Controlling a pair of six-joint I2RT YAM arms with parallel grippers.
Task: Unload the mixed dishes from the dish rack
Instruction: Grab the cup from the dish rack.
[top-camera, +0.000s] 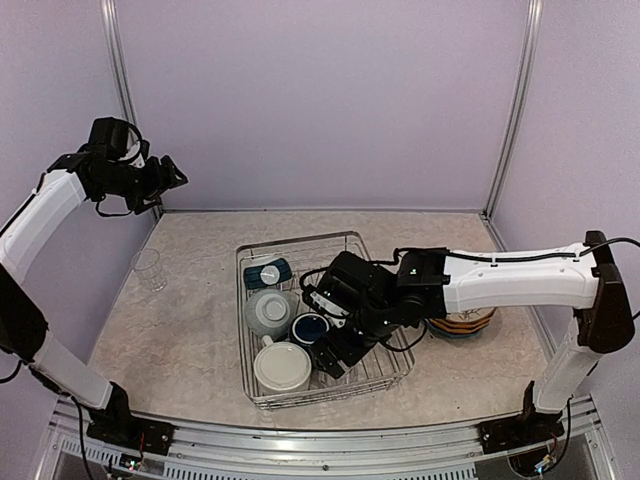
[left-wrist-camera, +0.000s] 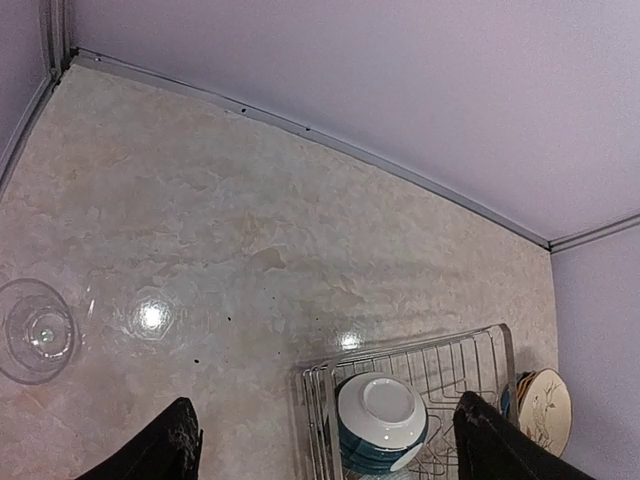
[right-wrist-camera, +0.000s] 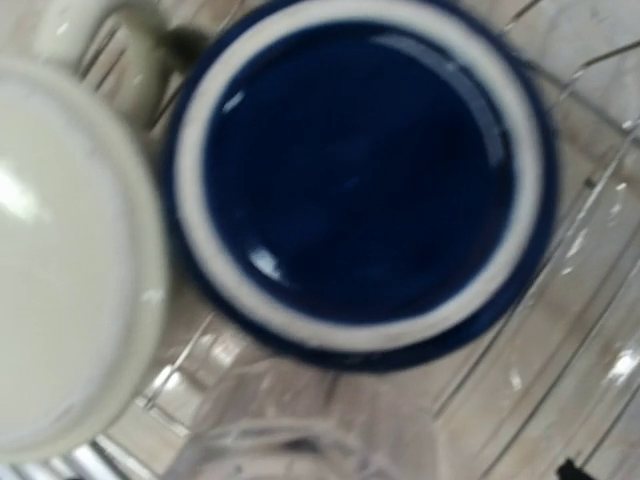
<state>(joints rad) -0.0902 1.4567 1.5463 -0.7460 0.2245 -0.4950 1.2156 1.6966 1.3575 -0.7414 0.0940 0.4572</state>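
Right wrist view: whole frame blurred. Cream ceramic mug (right-wrist-camera: 60, 250) cut by left edge. Clear glass tumbler (right-wrist-camera: 300, 445) cut by bottom edge, outline smeared.
Overhead view: stack of patterned plates (top-camera: 462, 323) largely hidden behind right arm (top-camera: 510, 278).
Left wrist view: silver wire dish rack (left-wrist-camera: 465, 360) cut by bottom edge. Second clear tumbler (left-wrist-camera: 35, 330) cut by left edge. Left hand (left-wrist-camera: 327, 405): only ends of fingers (left-wrist-camera: 170, 450) in frame.
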